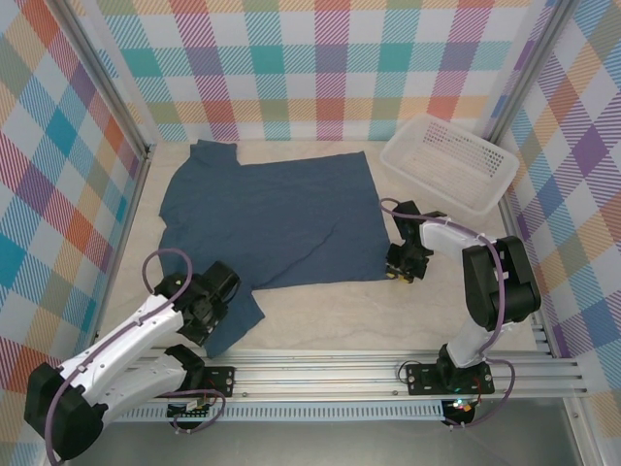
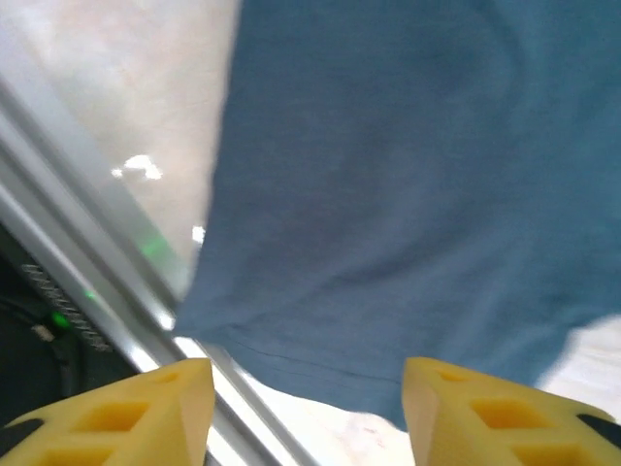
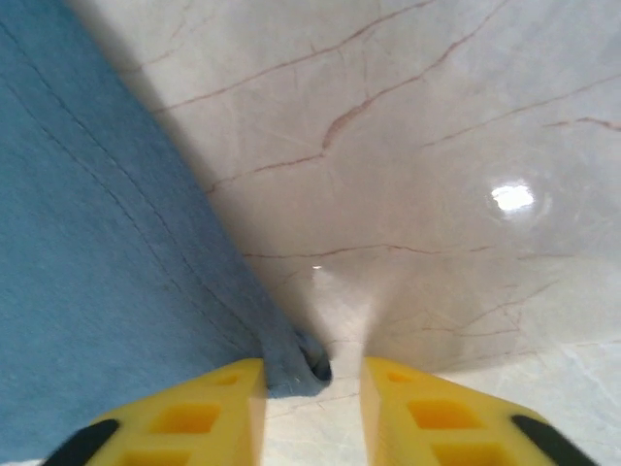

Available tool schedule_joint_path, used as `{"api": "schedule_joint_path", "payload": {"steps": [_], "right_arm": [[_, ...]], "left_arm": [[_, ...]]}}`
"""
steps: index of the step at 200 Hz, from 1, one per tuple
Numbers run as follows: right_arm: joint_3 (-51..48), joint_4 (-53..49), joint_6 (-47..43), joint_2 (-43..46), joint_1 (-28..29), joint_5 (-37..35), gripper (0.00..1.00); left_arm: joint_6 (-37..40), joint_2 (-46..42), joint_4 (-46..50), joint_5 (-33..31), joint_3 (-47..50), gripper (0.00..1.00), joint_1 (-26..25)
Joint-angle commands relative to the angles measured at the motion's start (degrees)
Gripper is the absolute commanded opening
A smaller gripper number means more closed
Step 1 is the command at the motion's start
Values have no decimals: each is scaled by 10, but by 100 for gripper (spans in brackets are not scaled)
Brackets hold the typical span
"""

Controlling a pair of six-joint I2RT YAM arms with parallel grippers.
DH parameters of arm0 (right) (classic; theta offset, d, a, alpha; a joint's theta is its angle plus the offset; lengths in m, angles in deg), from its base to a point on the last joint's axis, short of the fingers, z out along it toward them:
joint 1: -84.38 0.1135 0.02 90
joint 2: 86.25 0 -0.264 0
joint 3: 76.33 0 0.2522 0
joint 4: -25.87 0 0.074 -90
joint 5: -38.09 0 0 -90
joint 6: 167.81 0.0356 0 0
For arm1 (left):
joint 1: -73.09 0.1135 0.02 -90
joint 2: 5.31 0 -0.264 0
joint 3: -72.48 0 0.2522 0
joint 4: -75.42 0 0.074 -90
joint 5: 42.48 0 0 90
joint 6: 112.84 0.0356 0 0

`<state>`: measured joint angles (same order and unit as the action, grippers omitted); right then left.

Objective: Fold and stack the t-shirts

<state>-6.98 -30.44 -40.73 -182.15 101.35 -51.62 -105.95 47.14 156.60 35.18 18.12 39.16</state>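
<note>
Top external view: I see one dark teal-blue t-shirt [image 1: 281,218] spread nearly flat on the pale marbled table [image 1: 320,325], lying left of centre, with one sleeve pointing to the far left and the other to the near left; a white perforated basket [image 1: 485,189] sits at the far right, close to the shirt's far right corner but apart from it; my left gripper [image 1: 212,296] is low at the near left, right over the near sleeve, and my right gripper [image 1: 401,270] is low at the shirt's near right corner; a metal rail [image 1: 340,374] runs along the near edge. Left wrist view: the left gripper [image 2: 306,374] has its yellow fingers [image 2: 146,417] standing wide apart with nothing caught between them; the t-shirt [image 2: 408,194] lies beyond the tips, its hemmed sleeve edge just past them, and the rail [image 2: 97,282] crosses on the left, blurred. Right wrist view: the right gripper [image 3: 312,374] has its fingers [image 3: 213,417] parted by a narrow gap, bare table [image 3: 437,146] showing through it; the t-shirt [image 3: 97,272] covers the left side, and its curled corner rests against the inner tip of the left-hand finger, not pinched as far as I can see.
</note>
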Motion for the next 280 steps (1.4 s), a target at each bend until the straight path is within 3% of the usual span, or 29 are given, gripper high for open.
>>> {"api": "schedule_joint_path", "payload": {"steps": [1, 22, 42, 79, 101, 128, 159, 211, 255, 280], "right_arm": [[19, -31, 4, 46, 3, -8, 36], [39, -28, 4, 72, 6, 9, 37], [52, -6, -1, 78, 15, 33, 35], [67, 68, -26, 50, 34, 120, 35], [84, 95, -30, 28, 38, 161, 35], [104, 107, -28, -5, 38, 160, 37], [147, 117, -12, -60, 39, 172, 39], [239, 92, -9, -153, 49, 169, 39], [280, 69, 10, -191, 65, 141, 39], [262, 71, 12, -166, 77, 127, 39]], "left_arm": [[75, 2, -39, 4, -71, 55, 43], [173, 43, -103, 90, -104, 50, 181], [246, 140, -157, 141, -141, 41, 306], [295, 385, -244, 145, -255, 31, 411], [284, 495, -257, 143, -309, 29, 437], [292, 594, -257, 133, -365, 29, 461], [298, 660, -228, 95, -418, 29, 498], [307, 702, -229, 90, -438, 29, 570], [309, 686, -247, 116, -416, 29, 570], [342, 673, -246, 157, -446, 38, 553]]}}
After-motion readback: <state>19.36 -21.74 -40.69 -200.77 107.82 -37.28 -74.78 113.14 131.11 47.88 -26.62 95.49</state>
